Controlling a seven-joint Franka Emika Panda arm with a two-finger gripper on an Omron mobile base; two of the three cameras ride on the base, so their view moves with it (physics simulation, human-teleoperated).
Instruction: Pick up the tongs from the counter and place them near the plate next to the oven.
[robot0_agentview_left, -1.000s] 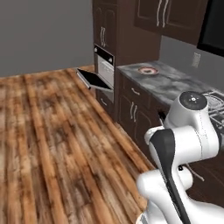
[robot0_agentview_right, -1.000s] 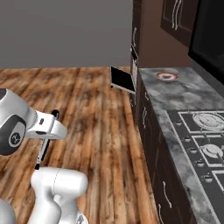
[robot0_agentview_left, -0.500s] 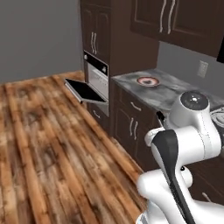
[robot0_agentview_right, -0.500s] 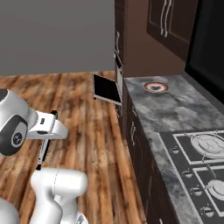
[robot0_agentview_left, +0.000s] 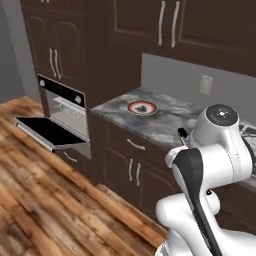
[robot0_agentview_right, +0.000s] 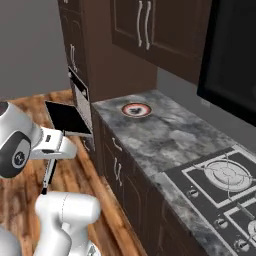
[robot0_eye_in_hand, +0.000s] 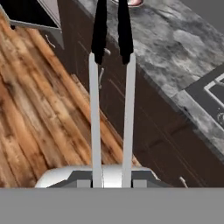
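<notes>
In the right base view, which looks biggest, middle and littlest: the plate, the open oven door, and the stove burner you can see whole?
1. Stove burner, largest: closer to the camera, which may make it look bigger than it is.
2. Open oven door, middle.
3. Plate, smallest: it sits far back on the counter, so distance shrinks it.

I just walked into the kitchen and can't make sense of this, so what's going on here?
A white robot arm is carrying long black tongs with silvery edges. Its gripper is shut on them out over the wooden floor, in front of the dark cabinets, and they stick out on both sides of it. The small round white plate with the orange-red rim sits on the grey marbled counter, near the end beside the light grey oven, whose door is open. The tongs have not been set down by the plate yet.
</notes>
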